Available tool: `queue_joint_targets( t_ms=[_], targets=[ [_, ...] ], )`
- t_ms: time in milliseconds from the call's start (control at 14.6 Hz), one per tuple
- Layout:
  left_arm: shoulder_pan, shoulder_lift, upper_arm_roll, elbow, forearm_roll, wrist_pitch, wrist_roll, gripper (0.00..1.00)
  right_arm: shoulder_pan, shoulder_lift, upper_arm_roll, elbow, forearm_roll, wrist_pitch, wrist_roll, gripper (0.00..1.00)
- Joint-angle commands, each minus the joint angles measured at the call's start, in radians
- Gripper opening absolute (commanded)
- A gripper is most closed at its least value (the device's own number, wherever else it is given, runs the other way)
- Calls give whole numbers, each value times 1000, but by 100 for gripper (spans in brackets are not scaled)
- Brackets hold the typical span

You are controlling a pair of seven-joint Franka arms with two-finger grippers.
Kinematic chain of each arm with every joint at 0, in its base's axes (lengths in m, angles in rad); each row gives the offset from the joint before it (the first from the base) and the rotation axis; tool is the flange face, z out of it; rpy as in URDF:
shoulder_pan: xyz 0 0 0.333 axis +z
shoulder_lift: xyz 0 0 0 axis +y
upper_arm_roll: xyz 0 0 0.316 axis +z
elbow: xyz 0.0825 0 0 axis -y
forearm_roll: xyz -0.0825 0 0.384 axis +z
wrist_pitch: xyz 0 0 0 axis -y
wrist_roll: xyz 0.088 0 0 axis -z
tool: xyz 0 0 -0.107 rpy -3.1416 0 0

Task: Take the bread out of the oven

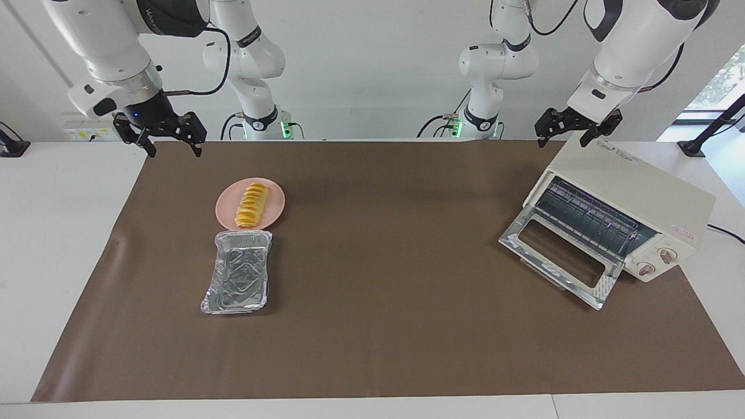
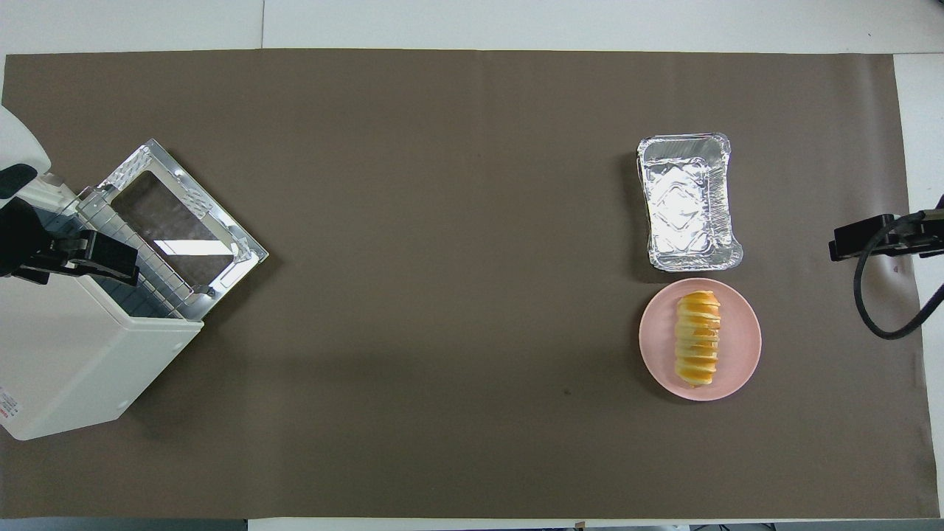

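In the overhead view the oven (image 2: pixel 81 361) is running off the picture's edge at the left arm's end of the table, so part of its body is going unseen; the left gripper (image 2: pixel 70 254) is hanging over its top and covering a stretch of the wire rack, its own wrist being cut off by the same edge. The right gripper (image 2: pixel 877 237) is showing only as a dark bar with a looping cable at the other edge, the rest lying outside the picture. In the facing view the oven's inside is staying too dark to make out, and both arms' upper parts are being cropped by the top edge
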Motion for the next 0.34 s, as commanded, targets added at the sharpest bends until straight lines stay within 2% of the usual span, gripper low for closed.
queue_joint_targets(
  t_ms=[0,273],
  targets=[
    [8,-22,-6,-18,13,-2,4,100,-7,8,9,11,-11,-18,-19,100],
    [9,-22,-6,-18,13,-1,4,100,-5,8,7,12,-11,-17,-16,100]
  ],
)
